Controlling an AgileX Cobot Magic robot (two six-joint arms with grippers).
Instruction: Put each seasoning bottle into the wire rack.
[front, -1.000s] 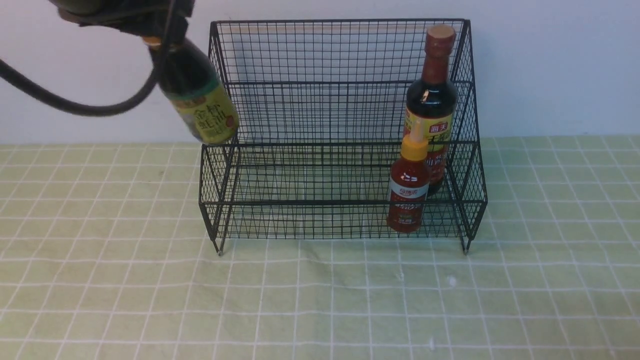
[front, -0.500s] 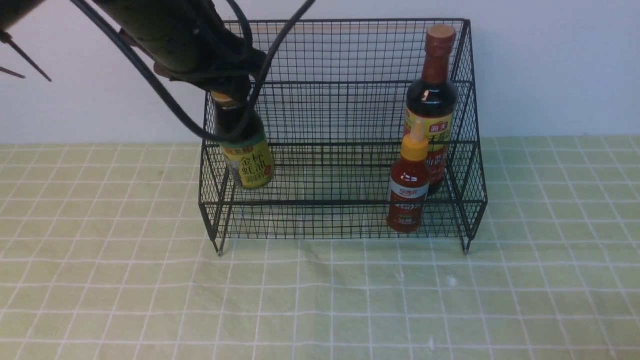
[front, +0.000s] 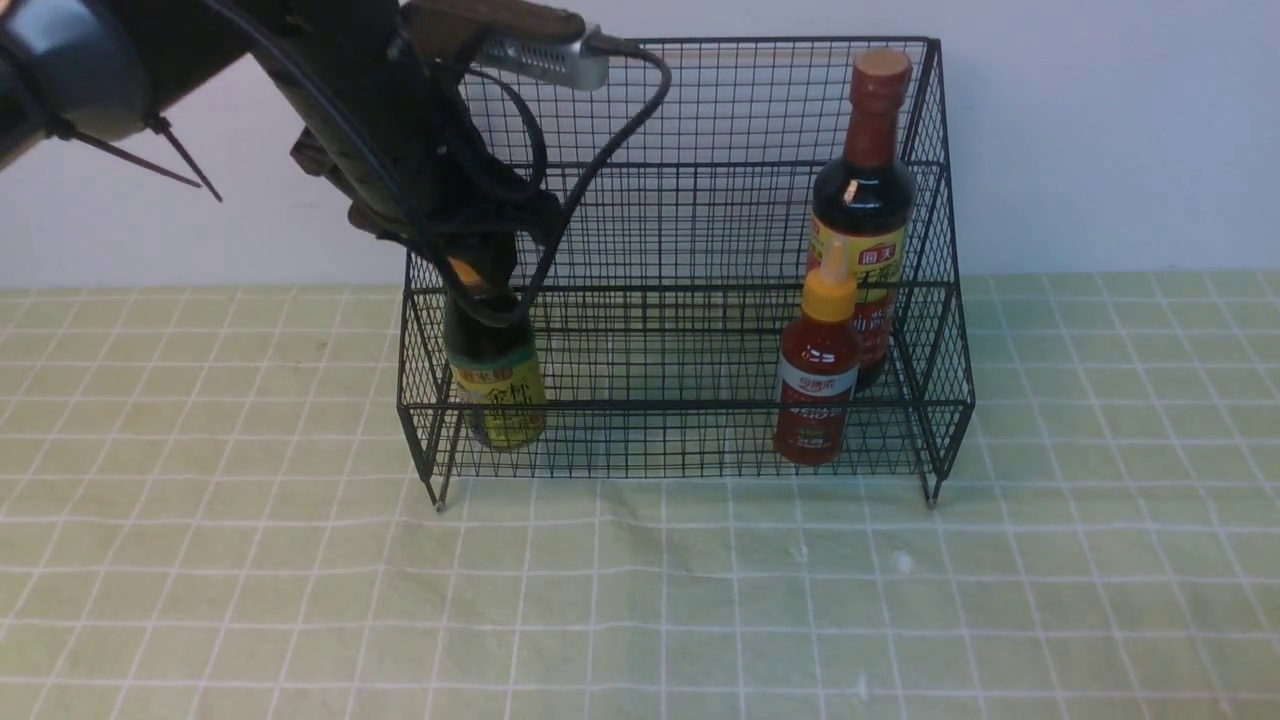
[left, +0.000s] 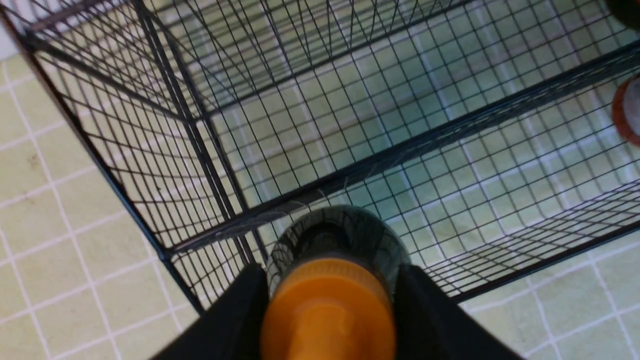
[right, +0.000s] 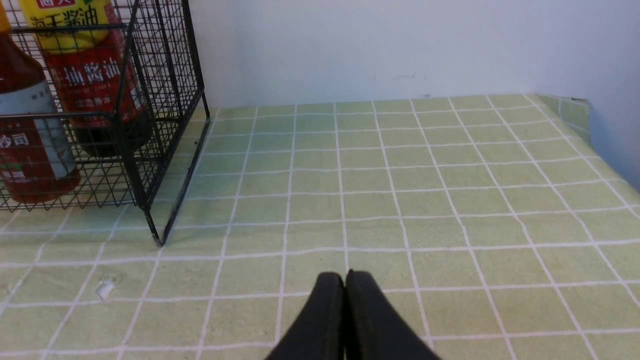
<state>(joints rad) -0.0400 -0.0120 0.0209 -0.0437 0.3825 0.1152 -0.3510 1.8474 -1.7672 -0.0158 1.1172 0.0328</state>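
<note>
Wire rack (front: 690, 260): black mesh, two stepped tiers, on checked cloth; rigid. Tall dark bottle (front: 865, 215): upper tier, rack's right end; likely heavy. Small red bottle (front: 818, 375): lower tier, just in front of it. Squat dark bottle (front: 495, 375): lower tier, left end, upright; probably glass, smooth, best held at the neck; the left gripper (left: 327, 305) clamps it by the orange cap. Right gripper (right: 345, 295): pressed shut, empty, above cloth.
</note>
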